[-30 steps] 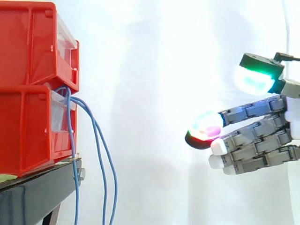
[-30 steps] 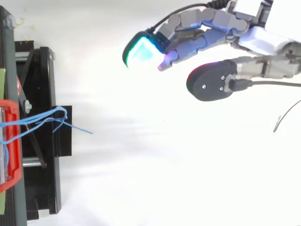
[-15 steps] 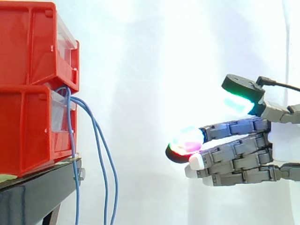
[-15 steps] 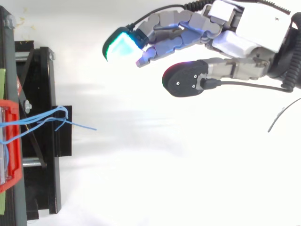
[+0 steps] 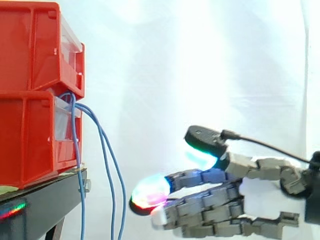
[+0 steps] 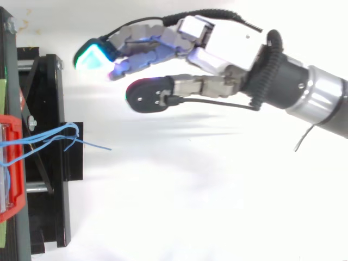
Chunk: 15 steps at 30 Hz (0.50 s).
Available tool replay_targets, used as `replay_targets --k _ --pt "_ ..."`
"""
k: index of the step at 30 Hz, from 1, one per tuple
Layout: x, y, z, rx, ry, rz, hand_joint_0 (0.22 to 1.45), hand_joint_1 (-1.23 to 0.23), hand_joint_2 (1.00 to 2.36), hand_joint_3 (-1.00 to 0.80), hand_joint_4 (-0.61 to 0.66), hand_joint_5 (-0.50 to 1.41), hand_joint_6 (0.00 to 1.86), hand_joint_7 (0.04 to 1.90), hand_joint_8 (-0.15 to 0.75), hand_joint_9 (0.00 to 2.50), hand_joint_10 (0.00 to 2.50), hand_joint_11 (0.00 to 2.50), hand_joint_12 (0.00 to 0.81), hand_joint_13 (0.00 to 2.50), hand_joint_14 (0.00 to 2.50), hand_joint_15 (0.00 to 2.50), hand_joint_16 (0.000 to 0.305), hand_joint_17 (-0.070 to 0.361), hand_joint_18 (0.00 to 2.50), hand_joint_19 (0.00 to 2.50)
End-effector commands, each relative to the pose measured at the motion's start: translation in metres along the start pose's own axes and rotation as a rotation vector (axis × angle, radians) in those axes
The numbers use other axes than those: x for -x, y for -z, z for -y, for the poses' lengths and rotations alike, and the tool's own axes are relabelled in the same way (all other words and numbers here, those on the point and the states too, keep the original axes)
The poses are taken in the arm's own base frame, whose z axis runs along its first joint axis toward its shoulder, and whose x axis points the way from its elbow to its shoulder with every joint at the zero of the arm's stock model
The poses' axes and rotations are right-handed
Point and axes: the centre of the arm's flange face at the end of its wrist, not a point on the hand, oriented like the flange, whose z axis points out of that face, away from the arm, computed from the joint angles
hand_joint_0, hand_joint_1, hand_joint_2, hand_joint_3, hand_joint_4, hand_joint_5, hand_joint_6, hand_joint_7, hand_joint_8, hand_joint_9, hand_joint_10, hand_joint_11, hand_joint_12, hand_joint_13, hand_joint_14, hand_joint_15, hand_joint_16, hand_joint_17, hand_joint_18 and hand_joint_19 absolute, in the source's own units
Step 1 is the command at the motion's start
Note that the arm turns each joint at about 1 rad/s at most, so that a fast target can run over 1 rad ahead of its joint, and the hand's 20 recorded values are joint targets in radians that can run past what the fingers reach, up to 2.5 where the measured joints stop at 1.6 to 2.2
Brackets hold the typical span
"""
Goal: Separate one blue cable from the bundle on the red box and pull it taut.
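Change: the hand point(image 5: 260, 199) has advanced toward the stacked red plastic bins point(image 5: 30, 100) and dropped lower; its lead fingertip is now near the hanging strands.
Hand state: fingers straight, thumb spread apart, nothing held.
Cables: thin blue cables point(image 5: 107, 165) hang from the lower bin's front past the black stand point(image 5: 45, 200), untouched.
Meaning: approach only. From above, the hand sits off to one side of the cables, so separation has not begun.

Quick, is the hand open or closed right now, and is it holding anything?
Hand: open, fingers stretched out, holding nothing, not touching the blue cables.
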Motion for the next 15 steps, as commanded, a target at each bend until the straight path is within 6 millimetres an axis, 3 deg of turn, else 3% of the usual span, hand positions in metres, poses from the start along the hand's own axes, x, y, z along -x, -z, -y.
replay_targets --k 1,8,15 --pt "-0.012 -0.021 0.004 0.016 -0.017 -0.009 0.57 -0.52 1.0 -0.5 0.16 -0.19 0.5 0.73 0.221 0.71 0.0 0.11 0.138 0.35 0.0 0.0 0.011 0.025 0.14 0.0" --pt "-0.024 -0.024 -0.003 0.061 0.059 -0.009 0.57 -0.52 1.0 -0.5 0.16 -0.19 0.5 0.72 0.222 0.72 0.0 0.1 0.144 0.36 0.0 0.0 0.012 0.026 0.14 0.0" --pt "-0.042 -0.03 0.002 0.151 0.09 0.015 0.57 -0.52 1.0 -0.5 0.17 -0.19 0.5 0.72 0.223 0.73 0.0 0.11 0.145 0.37 0.0 0.01 0.012 0.027 0.15 0.0"
